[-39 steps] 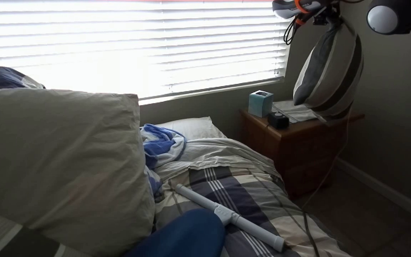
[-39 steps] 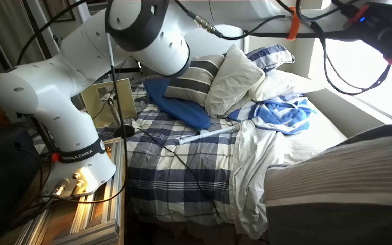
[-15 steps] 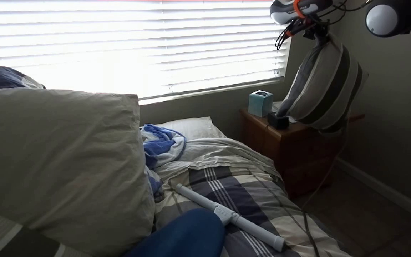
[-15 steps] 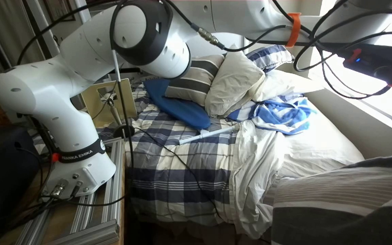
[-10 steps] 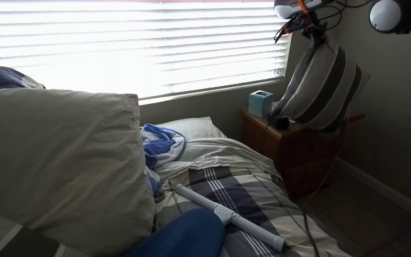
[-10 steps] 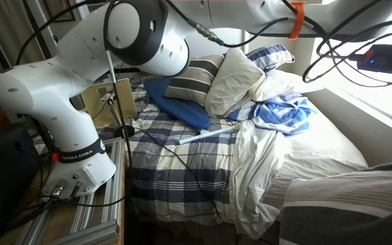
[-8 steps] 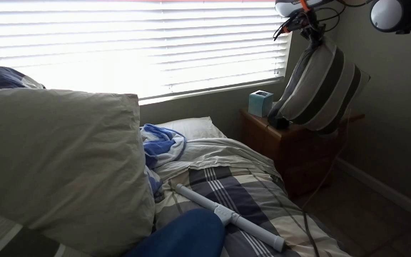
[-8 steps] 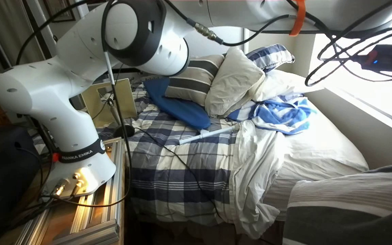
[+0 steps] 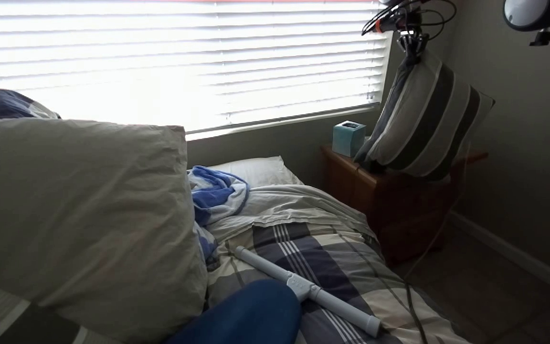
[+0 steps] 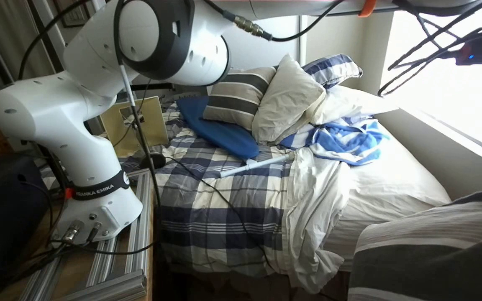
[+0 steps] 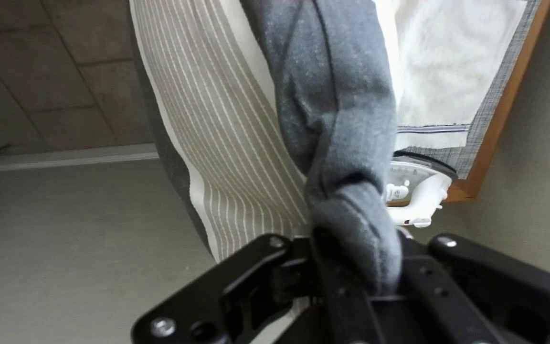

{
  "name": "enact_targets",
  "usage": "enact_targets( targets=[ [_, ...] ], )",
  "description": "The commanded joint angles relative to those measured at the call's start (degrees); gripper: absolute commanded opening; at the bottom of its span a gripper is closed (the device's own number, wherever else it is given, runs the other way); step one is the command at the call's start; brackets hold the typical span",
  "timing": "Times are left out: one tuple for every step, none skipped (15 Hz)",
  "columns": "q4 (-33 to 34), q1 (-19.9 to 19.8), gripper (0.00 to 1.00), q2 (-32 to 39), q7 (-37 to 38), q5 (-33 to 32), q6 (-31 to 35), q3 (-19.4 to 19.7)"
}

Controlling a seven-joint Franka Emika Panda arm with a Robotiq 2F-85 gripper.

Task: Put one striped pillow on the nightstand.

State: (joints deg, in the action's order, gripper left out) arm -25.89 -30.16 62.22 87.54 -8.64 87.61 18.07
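My gripper [image 9: 413, 48] is shut on a grey top corner of the striped pillow [image 9: 430, 114]. The pillow hangs tilted beneath it, in front of and over the reddish-brown nightstand [image 9: 349, 179]; I cannot tell whether it touches the top. In the wrist view the folded grey corner sits between the fingers [image 11: 351, 255], and the pillow's beige striped face [image 11: 217, 105] hangs over the tiled floor side. The nightstand's wooden edge [image 11: 509, 110] shows at right. In an exterior view only part of the pillow [image 10: 433, 259] shows at lower right; the gripper is out of frame there.
On the nightstand are a teal tissue box [image 9: 349, 138], a dark device [image 9: 373, 167] partly behind the pillow, a white cloth [image 11: 451, 67] and an iron [image 11: 420, 191]. Another striped pillow [image 10: 241, 98], a cream pillow [image 10: 289, 100] and a blue board [image 10: 220, 129] lie on the bed.
Since the oldest frames, the pillow has come lower and turned, showing more of its stripes. The gripper has shifted left and slightly down. Lately the pillow's lower corner moved left over the dark device.
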Motion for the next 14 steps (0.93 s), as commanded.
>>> enact_targets(
  targets=[
    [-1.1, 0.0, 0.11, -0.7, 0.2, 0.0, 0.4, -0.3],
    [-1.0, -0.1, 0.11, -0.7, 0.2, 0.1, 0.4, -0.4],
    [-1.0, -0.2, 0.11, -0.6, 0.3, 0.1, 0.4, -0.4],
    [-1.0, -0.2, 0.11, -0.6, 0.3, 0.1, 0.4, -0.4],
    [-1.0, -0.2, 0.11, -0.6, 0.3, 0.1, 0.4, -0.5],
    [-1.0, -0.2, 0.03, -0.6, 0.4, 0.2, 0.4, -0.5],
    [1.9, -0.9, 0.03, 1.5, 2.0, 1.1, 3.2, -1.0],
    [3.0, -1.4, 0.03, 2.3, 3.1, 2.2, 4.8, -1.8],
    [3.3, -1.5, 0.03, 3.0, 3.1, 2.4, 8.7, -2.2],
    [2.6, -1.5, 0.03, 2.8, 3.3, 3.2, 10.8, -3.1],
    [2.2, -1.5, 0.03, 2.9, 3.5, 3.9, 13.3, -3.7],
    [2.3, -1.5, 0.03, 3.3, 3.5, 4.5, 15.8, -4.2],
    [2.3, -1.6, 0.03, 3.7, 3.7, 5.1, 18.1, -4.8],
    [2.3, -1.8, 0.03, 4.0, 3.8, 5.8, 20.3, -5.2]
  ],
)
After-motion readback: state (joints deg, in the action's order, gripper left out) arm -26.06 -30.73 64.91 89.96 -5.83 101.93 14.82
